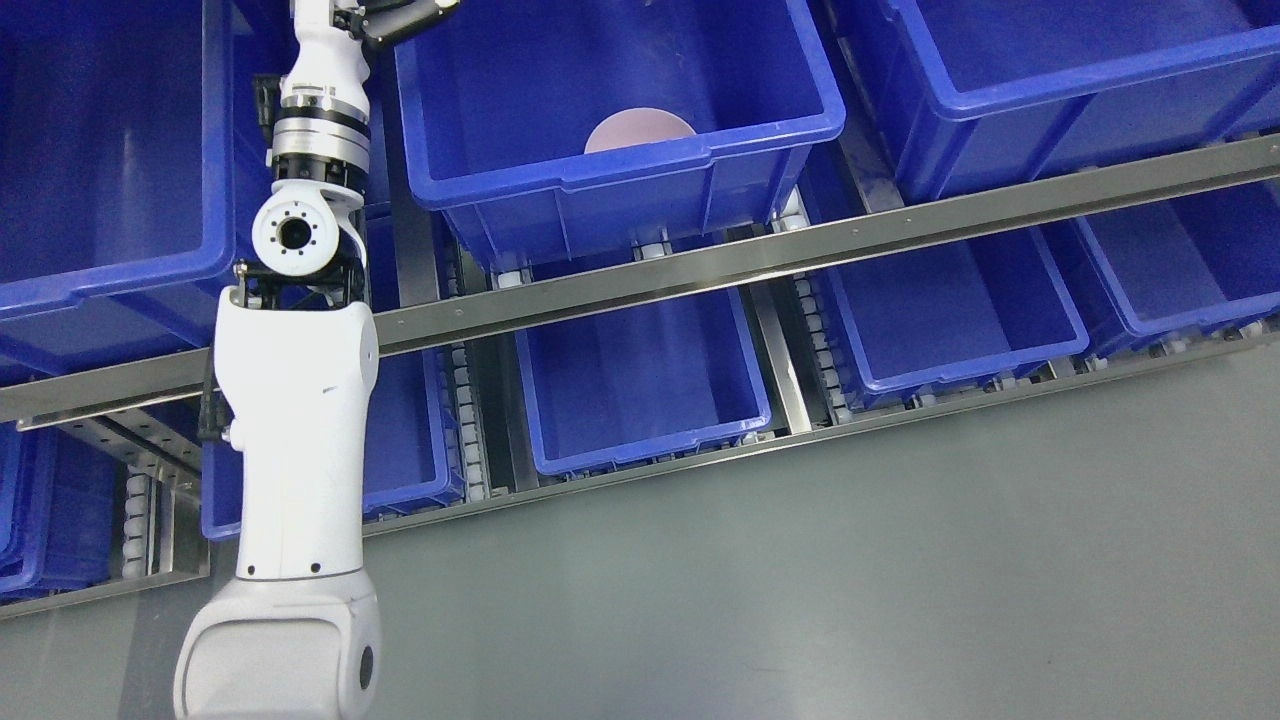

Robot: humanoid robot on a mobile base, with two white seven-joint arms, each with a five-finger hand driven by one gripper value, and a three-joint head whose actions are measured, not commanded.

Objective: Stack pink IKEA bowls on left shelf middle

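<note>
Floor (850, 560), grey, fills the foreground. Left arm (295, 450) (white casing, black joints) rises from the lower left edge past the steel rail (700, 270) of the shelf to the top edge. The left hand (400, 18) shows only as dark parts cut off by the frame; its finger state cannot be determined. Below and right of the hand stands the blue bin (620, 170) on the upper shelf level. The pink bowl (640, 128) lies inside this bin, against its front wall, partly hidden by the rim.
</note>
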